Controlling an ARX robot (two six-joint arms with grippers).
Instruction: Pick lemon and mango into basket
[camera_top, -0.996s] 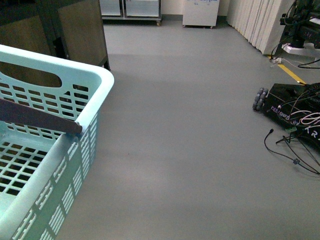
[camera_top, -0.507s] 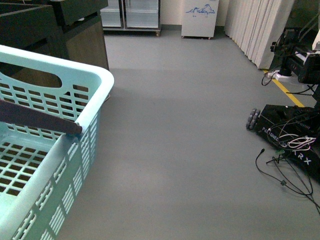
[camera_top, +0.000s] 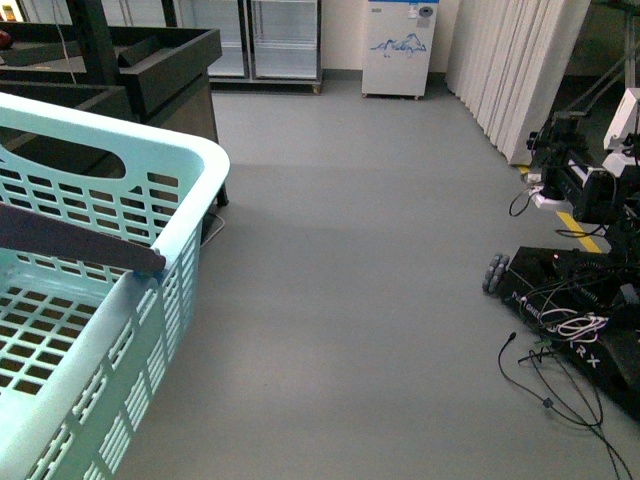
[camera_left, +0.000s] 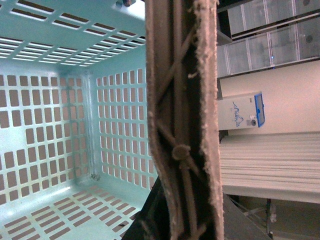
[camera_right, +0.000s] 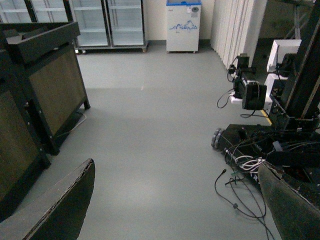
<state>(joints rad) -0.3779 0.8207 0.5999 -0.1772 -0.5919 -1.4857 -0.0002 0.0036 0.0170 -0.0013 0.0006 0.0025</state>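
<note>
One basket (camera_top: 195, 165) fills the lower left

Turquoise slotted walls crowd the lower-left corner of the front view, brown-grey handle (camera_top: 75, 238) lying across the rim; grey floor (camera_top: 350, 300) opens out to the right; dark display stand (camera_top: 165, 75) sits upper left, white cabinet (camera_top: 398, 45) top centre against the far wall; black wheeled base (camera_top: 585, 310) with loose cables (camera_top: 555, 385) at the right edge. Over to the left wrist view: the handle runs top to bottom through mid-frame, very close, slotted bottom and walls on the left behind it; left fingers, I cannot tell whether they clamp it. Right fingers (camera_right: 65, 205) spread wide at the lower corners of their view, only floor between them.
</note>
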